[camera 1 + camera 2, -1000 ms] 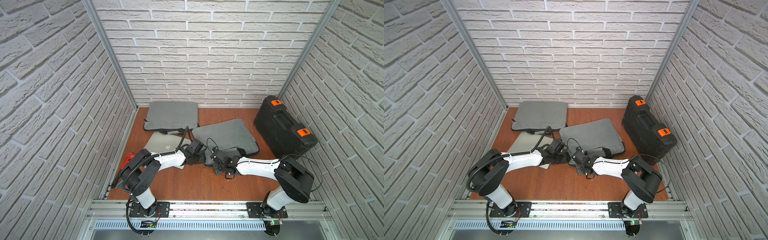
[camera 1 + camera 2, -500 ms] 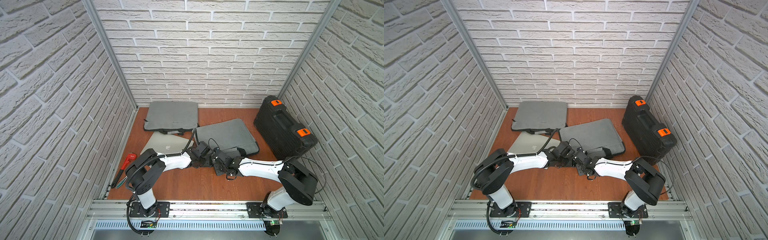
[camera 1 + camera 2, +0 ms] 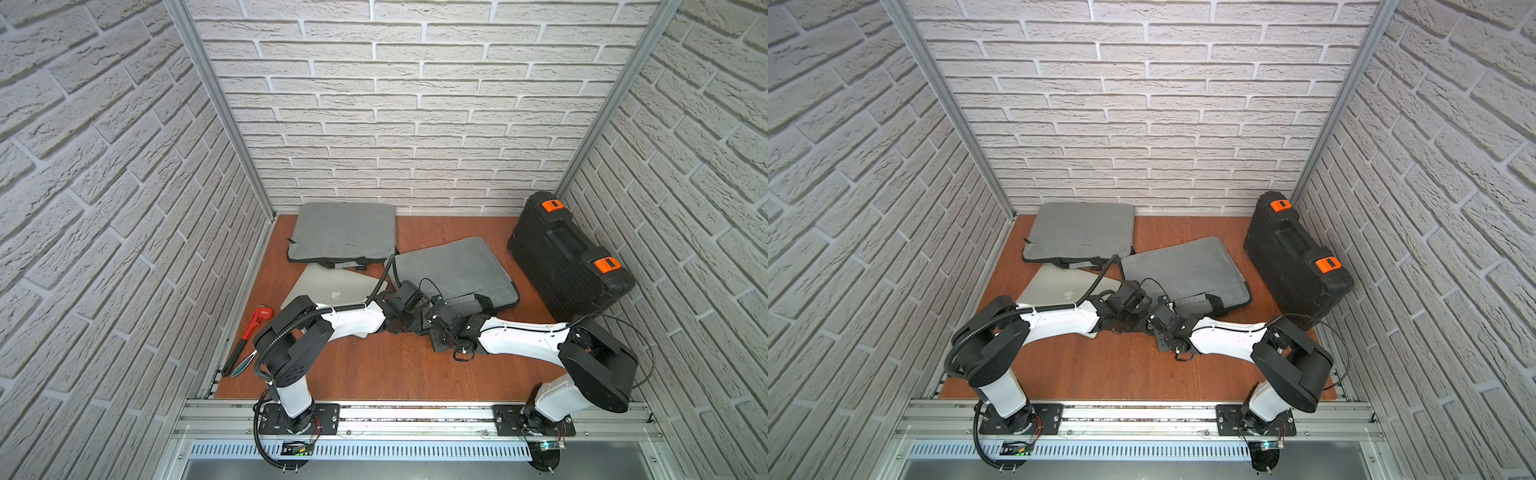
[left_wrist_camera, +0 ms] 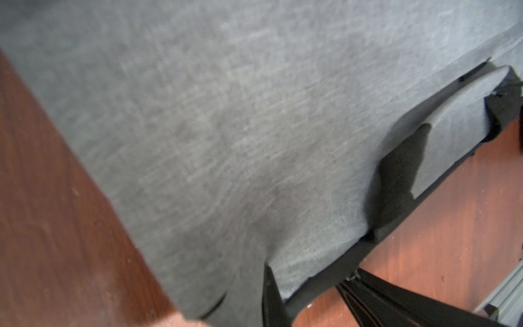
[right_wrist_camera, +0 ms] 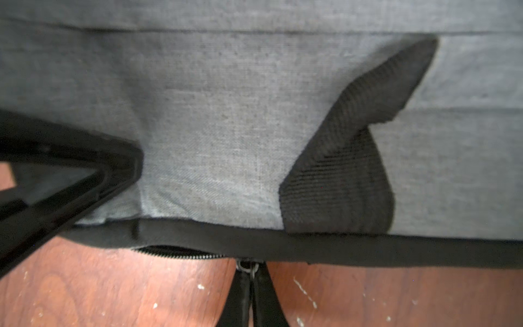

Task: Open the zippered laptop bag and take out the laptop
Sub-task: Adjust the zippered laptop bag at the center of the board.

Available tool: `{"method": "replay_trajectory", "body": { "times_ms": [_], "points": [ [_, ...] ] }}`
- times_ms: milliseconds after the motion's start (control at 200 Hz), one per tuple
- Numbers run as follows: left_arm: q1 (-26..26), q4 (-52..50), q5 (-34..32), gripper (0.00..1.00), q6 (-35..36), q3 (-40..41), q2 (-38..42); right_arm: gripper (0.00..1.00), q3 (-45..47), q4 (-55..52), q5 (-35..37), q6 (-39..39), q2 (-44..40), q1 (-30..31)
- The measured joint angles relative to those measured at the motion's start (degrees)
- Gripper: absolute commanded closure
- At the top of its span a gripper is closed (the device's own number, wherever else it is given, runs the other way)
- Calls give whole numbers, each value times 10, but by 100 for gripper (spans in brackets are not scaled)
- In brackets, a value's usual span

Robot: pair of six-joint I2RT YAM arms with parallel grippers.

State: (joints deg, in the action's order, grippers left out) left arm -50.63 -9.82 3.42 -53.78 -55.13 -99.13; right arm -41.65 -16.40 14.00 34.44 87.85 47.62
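Left fingers (image 4: pixel 271 297) closed on laptop bag (image 4: pixel 226 127) edge, clamping it; right fingers (image 5: pixel 240 303) pinch zipper pull (image 5: pixel 246 266)

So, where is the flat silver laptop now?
In both top views the flat silver laptop lies on the brown wooden table's left side, between the far grey fabric bag and the left arm, left of the nearer grey fabric bag.

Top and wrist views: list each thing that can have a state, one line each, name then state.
near laptop bag: lying flat, zip partly open
right hand: shut on zipper pull
left hand: shut on near laptop bag's edge
silver laptop: lid closed, outside the bags
far laptop bag: lying flat, zip unclear
tool case: shut
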Motion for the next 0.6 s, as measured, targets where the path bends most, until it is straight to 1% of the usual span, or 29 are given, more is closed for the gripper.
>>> {"method": "replay_trajectory", "body": {
  "times_ms": [405, 600],
  "points": [
    [1, -3, 1, 100, 20, -1, 2, 95, -6, -32, 24, 29, -11, -2],
    [9, -8, 3, 100, 28, 0, 9, 95, -12, -46, 29, 33, -11, -15]
  ]
}}
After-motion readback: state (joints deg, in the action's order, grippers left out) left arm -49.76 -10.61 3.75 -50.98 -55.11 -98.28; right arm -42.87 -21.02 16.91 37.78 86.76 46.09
